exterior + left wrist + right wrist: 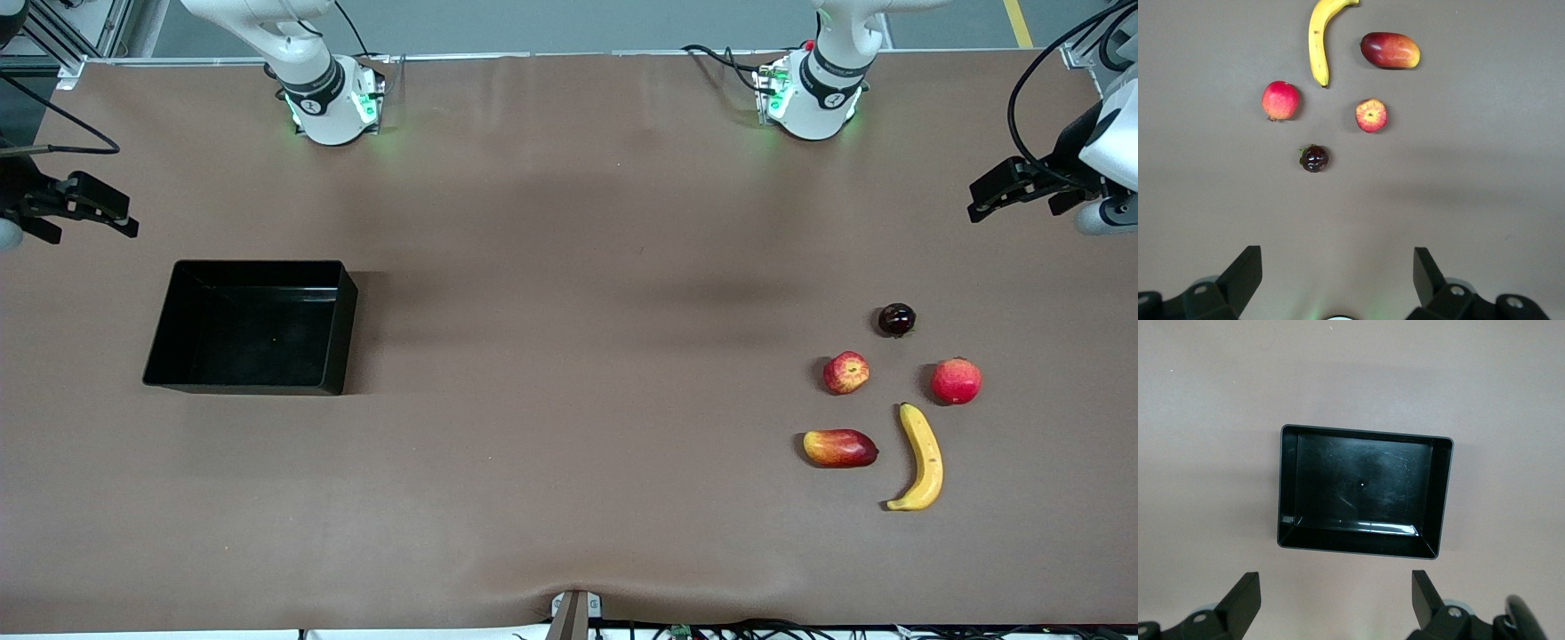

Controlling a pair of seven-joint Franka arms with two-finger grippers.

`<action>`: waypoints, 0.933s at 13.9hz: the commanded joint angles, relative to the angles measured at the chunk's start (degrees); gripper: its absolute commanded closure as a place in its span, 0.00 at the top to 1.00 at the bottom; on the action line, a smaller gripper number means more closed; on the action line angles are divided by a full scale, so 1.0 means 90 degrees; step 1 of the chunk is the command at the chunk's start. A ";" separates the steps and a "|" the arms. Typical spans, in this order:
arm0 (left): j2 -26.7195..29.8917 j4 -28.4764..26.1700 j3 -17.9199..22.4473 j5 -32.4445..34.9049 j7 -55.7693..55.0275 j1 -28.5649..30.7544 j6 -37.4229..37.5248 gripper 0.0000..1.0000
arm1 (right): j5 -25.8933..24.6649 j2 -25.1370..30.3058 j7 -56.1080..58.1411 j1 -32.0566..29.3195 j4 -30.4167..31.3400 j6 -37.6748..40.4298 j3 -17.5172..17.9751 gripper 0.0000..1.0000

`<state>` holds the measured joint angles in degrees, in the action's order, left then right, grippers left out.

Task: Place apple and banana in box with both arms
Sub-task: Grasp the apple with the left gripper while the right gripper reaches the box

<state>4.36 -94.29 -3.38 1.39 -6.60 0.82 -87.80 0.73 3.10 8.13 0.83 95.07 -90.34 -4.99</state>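
Observation:
The apple (845, 372), red with yellow streaks, lies on the brown table at the left arm's end; it also shows in the left wrist view (1371, 115). The yellow banana (920, 458) lies nearer to the front camera than the apple, and shows in the left wrist view (1317, 40). The black box (258, 264) stands empty at the right arm's end and shows in the right wrist view (1365, 435). My left gripper (980, 203) hangs open and empty, high over the table's edge beside the fruits. My right gripper (120, 213) hangs open and empty, high over the table's edge beside the box.
A pinkish-red round fruit (956, 380), an elongated red-yellow fruit (840, 448) and a small dark fruit (896, 319) lie around the apple. A wide stretch of brown table (578, 356) separates the fruits from the box.

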 commanded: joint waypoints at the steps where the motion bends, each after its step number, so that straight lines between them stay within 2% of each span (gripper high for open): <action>1: -0.0016 0.0076 -0.0025 0.0090 -0.0077 0.0006 0.0116 1.00 | -0.0042 -0.0100 -0.0102 -0.0005 -0.0309 0.0116 -0.0002 1.00; 6: -0.0210 0.0164 -0.0015 0.0080 -0.0067 0.0016 0.0107 1.00 | -0.0023 -0.0353 -0.0112 -0.0034 -0.0329 0.0116 -0.0002 1.00; 9: -0.0698 0.0116 -0.0025 0.0070 -0.0116 -0.0032 -0.0020 1.00 | -0.0110 -0.0820 -0.0102 -0.0102 -0.0339 0.0106 -0.0002 1.00; 12: -0.1186 -0.0069 -0.0025 0.0080 -0.0106 0.0026 -0.0604 1.00 | -0.0101 -0.1347 -0.0064 -0.0335 -0.0446 0.0077 -0.0002 1.00; 13: -0.1275 -0.0322 -0.0015 0.0071 -0.0116 0.0055 -0.0993 1.00 | -0.0053 -0.1543 -0.0044 -0.0443 -0.0456 0.0048 -0.0002 1.00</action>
<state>-5.27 -95.21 -3.35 1.39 -6.76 0.88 -92.61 0.37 -6.74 7.94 -0.70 93.49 -90.46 -5.36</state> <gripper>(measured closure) 0.000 0.000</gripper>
